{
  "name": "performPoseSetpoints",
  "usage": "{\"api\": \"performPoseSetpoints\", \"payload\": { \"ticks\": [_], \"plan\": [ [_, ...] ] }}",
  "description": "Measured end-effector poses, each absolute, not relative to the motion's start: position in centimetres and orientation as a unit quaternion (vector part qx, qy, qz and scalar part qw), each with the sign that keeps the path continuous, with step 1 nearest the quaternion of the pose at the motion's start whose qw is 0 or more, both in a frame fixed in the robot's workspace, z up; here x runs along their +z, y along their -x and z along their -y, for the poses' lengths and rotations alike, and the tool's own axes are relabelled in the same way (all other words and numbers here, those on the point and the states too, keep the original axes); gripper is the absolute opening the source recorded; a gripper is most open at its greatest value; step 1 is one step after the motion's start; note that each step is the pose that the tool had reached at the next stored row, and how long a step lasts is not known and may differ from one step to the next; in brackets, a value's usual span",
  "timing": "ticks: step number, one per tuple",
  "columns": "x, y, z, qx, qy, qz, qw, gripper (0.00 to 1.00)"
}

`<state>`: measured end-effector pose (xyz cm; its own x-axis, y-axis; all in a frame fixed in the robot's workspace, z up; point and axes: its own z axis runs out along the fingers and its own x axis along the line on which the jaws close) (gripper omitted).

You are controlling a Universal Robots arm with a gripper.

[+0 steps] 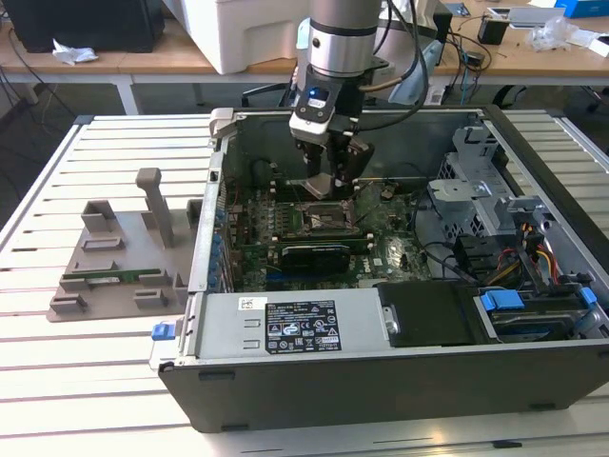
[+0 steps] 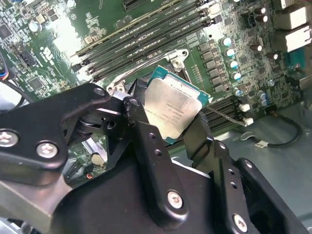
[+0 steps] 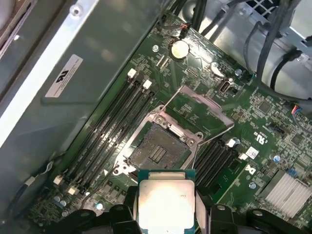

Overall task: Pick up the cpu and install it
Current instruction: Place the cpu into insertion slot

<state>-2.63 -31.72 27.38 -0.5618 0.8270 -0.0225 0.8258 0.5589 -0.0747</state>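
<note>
The cpu (image 2: 171,109) is a small square chip with a silvery top and a thin green rim. My gripper (image 2: 168,124) is shut on it, one black finger against each side. In the first wrist view the cpu (image 3: 165,200) hangs a little short of the open socket (image 3: 158,150), whose metal bracket (image 3: 204,113) is flipped back. The exterior view has the gripper (image 1: 325,181) inside the open computer case (image 1: 400,381), holding the cpu (image 1: 318,186) just above the socket (image 1: 328,219) on the green motherboard.
Black memory slots (image 3: 109,139) run along both sides of the socket. Cables and a drive cage (image 1: 519,248) fill the case at the exterior view's right. A grey fixture (image 1: 119,257) stands on the slatted table at the exterior view's left.
</note>
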Motion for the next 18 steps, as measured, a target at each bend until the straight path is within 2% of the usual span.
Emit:
{"api": "performPoseSetpoints", "payload": {
  "ticks": [18],
  "plan": [
    [27.39, 2.62, 31.72, 0.038, 0.569, 0.821, 0.011, 0.55]
  ]
}}
